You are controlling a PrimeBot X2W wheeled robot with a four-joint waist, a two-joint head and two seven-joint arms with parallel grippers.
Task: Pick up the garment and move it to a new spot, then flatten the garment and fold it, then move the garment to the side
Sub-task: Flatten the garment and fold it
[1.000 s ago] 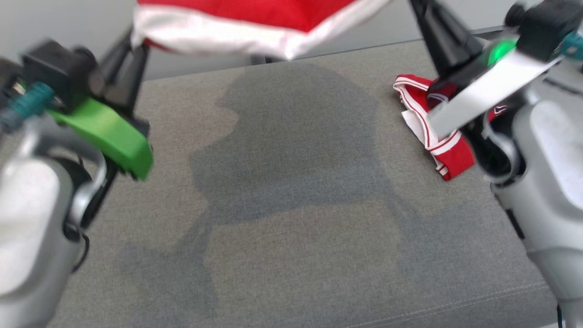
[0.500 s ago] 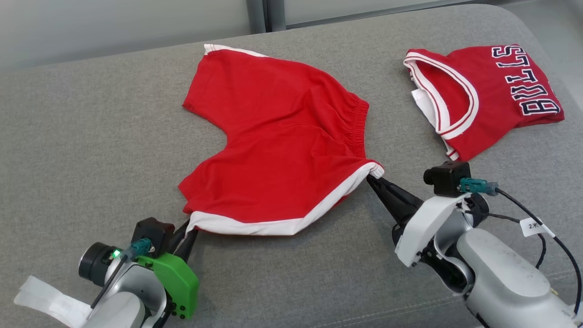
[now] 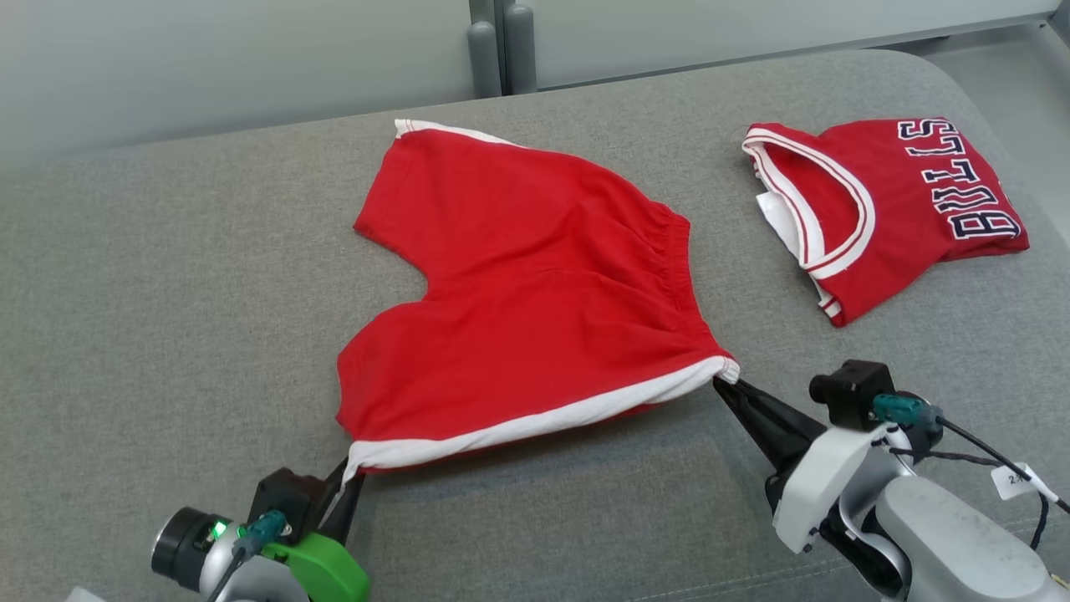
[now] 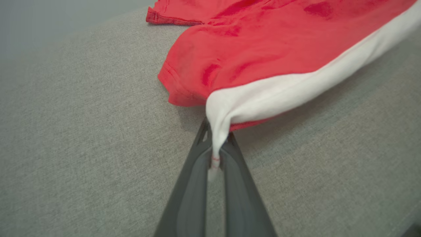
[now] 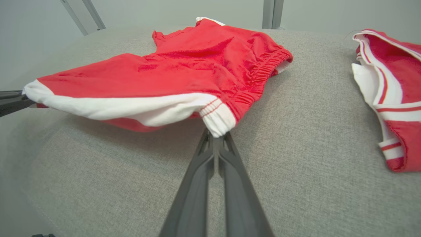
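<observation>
**Head view.** The red fabric shorts with a white hem band (image 3: 535,284) lie spread near the middle of the grey woven upholstered cushion (image 3: 167,293). The far leg and the elastic waistband rest on the cushion. The near white edge is raised and stretched between the 2 grippers. The left gripper (image 3: 349,481), at the lower left, is closed on the left corner of that edge. The right gripper (image 3: 726,386), at the lower right, is closed on the right corner, at the waistband end. A folded red sleeveless jersey with white trim and "BULLS" lettering (image 3: 919,209) lies on the cushion to the right of the shorts, apart from them.

**Left wrist view.** The 2 dark fingers pinch a narrow twist of the white band, with only cloth between them. The band runs up and to the right.

**Right wrist view.** The fingertips meet on the ribbed white corner. The band spans left to the left gripper at the frame's left edge. The jersey lies at the right edge, clear of the shorts.
</observation>
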